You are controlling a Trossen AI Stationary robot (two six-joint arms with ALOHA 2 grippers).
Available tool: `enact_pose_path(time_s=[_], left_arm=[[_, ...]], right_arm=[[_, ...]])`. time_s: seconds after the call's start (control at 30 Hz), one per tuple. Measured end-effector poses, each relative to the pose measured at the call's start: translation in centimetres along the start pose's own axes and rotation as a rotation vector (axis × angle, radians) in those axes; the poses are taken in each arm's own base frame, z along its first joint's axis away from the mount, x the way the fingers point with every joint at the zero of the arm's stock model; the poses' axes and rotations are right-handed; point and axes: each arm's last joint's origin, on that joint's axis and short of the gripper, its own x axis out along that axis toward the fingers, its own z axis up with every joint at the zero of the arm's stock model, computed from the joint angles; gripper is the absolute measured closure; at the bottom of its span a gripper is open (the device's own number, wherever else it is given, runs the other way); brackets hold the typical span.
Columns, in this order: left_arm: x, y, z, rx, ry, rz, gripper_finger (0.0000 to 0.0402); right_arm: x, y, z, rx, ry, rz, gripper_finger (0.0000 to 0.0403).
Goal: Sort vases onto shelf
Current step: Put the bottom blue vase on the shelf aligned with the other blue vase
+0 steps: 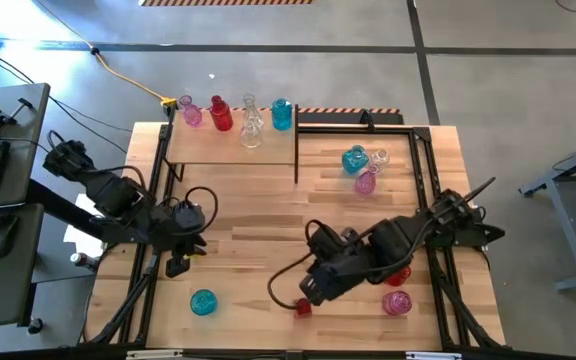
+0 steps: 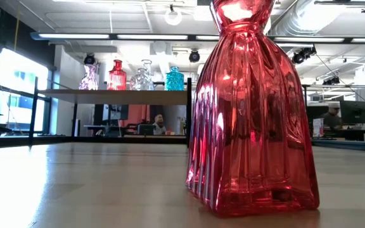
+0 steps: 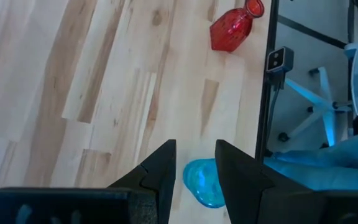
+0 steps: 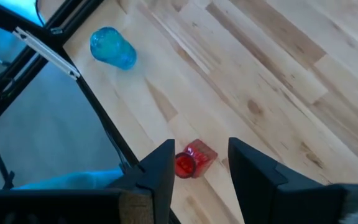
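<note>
The shelf [image 1: 230, 147] stands at the table's far left and carries a pink [image 1: 191, 113], a red [image 1: 220, 113], a clear [image 1: 251, 126] and a teal vase [image 1: 281, 114]. A red vase [image 2: 252, 107] stands upright on its base near the front edge, with my right gripper [image 4: 199, 149] open in the air above it. My left gripper [image 3: 194, 150] hangs open above a teal vase [image 3: 204, 184] that rests on the table near the front left. Neither gripper holds anything.
A teal [image 1: 354, 159], a clear [image 1: 378, 157] and a pink vase [image 1: 366, 182] cluster at the far right. Another pink vase [image 1: 396, 302] and a red one [image 1: 398, 272] sit by the right arm. Black frame rails [image 1: 430, 170] run along the table's sides.
</note>
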Motion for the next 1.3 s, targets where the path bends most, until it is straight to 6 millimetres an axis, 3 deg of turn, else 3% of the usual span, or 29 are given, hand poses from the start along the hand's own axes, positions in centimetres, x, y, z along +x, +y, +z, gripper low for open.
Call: enact_pose_path(time_s=[0.43, 0.9, 1.1, 1.3], left_arm=[[0.0, -0.1, -0.1, 0.002, -0.013, 0.009, 0.0298], [-0.5, -1.7, -1.8, -0.049, 0.028, -0.050, 0.0298], [-0.5, -2.3, -2.5, -0.078, 0.051, -0.065, 0.0298], [0.7, -3.8, -3.4, -0.073, 0.109, -0.045, 0.0298]], right_arm=[[0.2, -0.1, 0.4, 0.032, -0.030, -0.011, 0.0272], [4.6, 1.8, -0.6, -0.013, 0.081, 0.014, 0.0272], [4.8, 2.0, -0.6, -0.011, 0.094, 0.029, 0.0272], [4.9, 2.0, -0.6, -0.012, 0.094, 0.028, 0.0272]])
